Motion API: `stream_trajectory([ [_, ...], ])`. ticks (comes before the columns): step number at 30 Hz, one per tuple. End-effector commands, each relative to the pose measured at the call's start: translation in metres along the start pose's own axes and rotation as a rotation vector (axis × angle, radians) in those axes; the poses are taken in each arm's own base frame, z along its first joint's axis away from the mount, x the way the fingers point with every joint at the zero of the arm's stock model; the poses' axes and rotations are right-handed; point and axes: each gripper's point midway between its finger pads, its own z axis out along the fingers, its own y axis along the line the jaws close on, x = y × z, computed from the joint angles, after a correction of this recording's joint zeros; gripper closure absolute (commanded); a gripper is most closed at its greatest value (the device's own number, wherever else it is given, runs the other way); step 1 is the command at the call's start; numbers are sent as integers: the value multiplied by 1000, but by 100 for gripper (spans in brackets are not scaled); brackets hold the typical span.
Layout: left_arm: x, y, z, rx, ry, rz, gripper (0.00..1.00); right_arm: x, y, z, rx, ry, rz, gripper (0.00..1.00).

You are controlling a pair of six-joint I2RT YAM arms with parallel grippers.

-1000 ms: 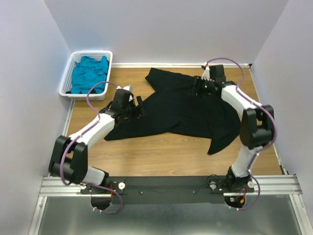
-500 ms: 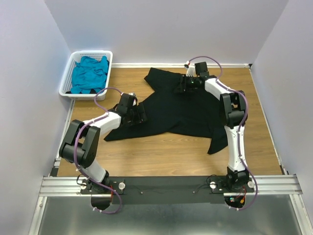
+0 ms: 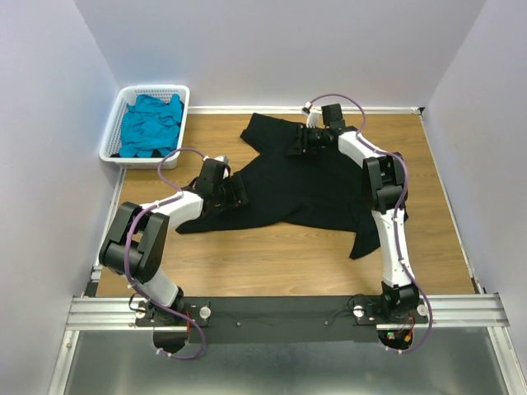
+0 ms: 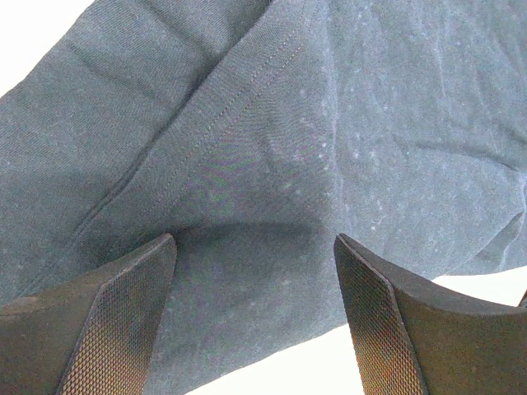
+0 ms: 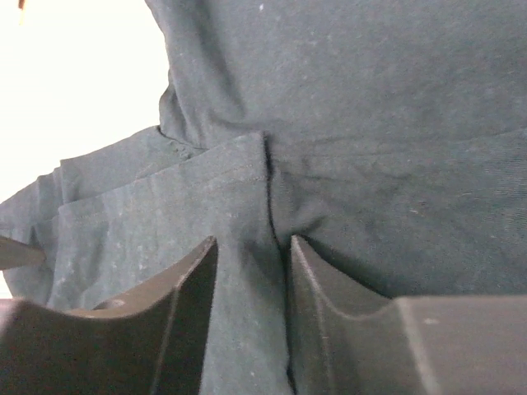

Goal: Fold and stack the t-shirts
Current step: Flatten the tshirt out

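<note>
The black t-shirt (image 3: 317,188) lies spread on the wooden bench (image 3: 272,257); the teal t-shirt (image 3: 150,122) sits crumpled in the white basket (image 3: 142,160). The left end effector (image 3: 235,196) presses its left edge, jaws wide. The right end effector (image 3: 298,144), jaws narrow, closes on a ridge of its far part

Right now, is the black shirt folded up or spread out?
Spread out: the black shirt lies loose and rumpled across the wooden table, sleeves sticking out.
</note>
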Motion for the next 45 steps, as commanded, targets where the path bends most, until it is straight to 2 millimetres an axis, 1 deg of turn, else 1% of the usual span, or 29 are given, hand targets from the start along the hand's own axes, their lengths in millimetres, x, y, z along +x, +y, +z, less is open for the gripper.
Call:
stream_trajectory([
  [1, 26, 21, -1, -52, 73, -16, 14, 18, 11, 19, -77, 47, 9, 53],
  [4, 25, 28, -4, -65, 67, -21, 14, 17, 18, 19, -102, 47, 4, 59],
  [5, 24, 30, -5, -67, 63, -24, 14, 17, 20, 19, -105, 49, -1, 63],
  [10, 18, 39, -10, -81, 47, -36, 14, 9, 28, 10, -98, 34, -22, 74],
  [15, 11, 42, -13, -87, 31, -36, 14, -3, 41, -5, -91, 10, -52, 78],
  [18, 10, 44, -13, -89, 29, -41, 14, -10, 50, -15, -92, -3, -68, 91],
  [19, 10, 44, -12, -88, 29, -43, 14, -10, 53, -17, -92, -4, -72, 98],
  [22, 7, 47, -9, -96, 28, -49, 14, -9, 63, -23, -95, -1, -80, 99],
  [23, 5, 47, -8, -98, 26, -50, 14, -3, 66, -24, -97, 11, -71, 99],
  [24, -5, 48, -6, -99, 10, -59, 14, -7, 74, -32, -96, 1, -83, 99],
  [26, -17, 49, -2, -99, -3, -65, 14, -3, 91, -35, -110, 9, -88, 99],
  [27, -17, 52, 5, -100, 16, -74, 14, 9, 95, -36, -110, 31, -77, 99],
  [28, -35, 48, 8, -84, -8, -82, 14, 4, 114, -44, -113, 18, -105, 99],
  [29, -34, 51, 17, -85, 17, -97, 14, 10, 122, -46, -114, 27, -106, 99],
  [30, -55, 43, 21, -66, -11, -98, 14, 25, 125, -46, -109, 54, -92, 99],
  [31, -64, 44, 24, -61, -19, -112, 14, 24, 141, -57, -114, 42, -110, 99],
  [32, -72, 41, 27, -49, -24, -124, 14, 34, 159, -55, -131, 64, -118, 99],
  [33, -90, 36, 31, -35, -47, -125, 15, 40, 169, -57, -131, 70, -127, 99],
  [34, -99, 32, 32, -27, -62, -123, 15, 64, 175, -56, -131, 114, -111, 99],
  [35, -109, 30, 31, -20, -82, -121, 14, 71, 205, -60, -160, 121, -152, 99],
  [36, -126, 22, 26, -6, -115, -108, 14, 84, 216, -59, -159, 143, -147, 99],
  [37, -132, 20, 23, -3, -129, -102, 14, 115, 237, -53, -181, 205, -157, 99],
  [38, -144, 15, 12, 8, -160, -96, 11, 124, 254, -57, -191, 216, -161, 99],
  [40, -151, 11, -2, 12, -186, -87, 8, 149, 272, -52, -166, 246, -194, 99],
  [41, -162, 5, -23, 20, -239, -79, 6, 177, 293, -49, -188, 300, -217, 99],
  [42, -154, 10, -30, 6, -240, -82, 4, 187, 302, -49, -187, 314, -227, 99],
  [43, -153, 10, -39, -2, -254, -75, 4, 197, 309, -49, -192, 331, -230, 95],
  [44, -160, 7, -63, -13, -314, -67, 3, 213, 319, -49, -204, 365, -229, 91],
  [45, -157, 10, -73, -32, -329, -68, 3, 217, 325, -53, -211, 366, -236, 86],
])
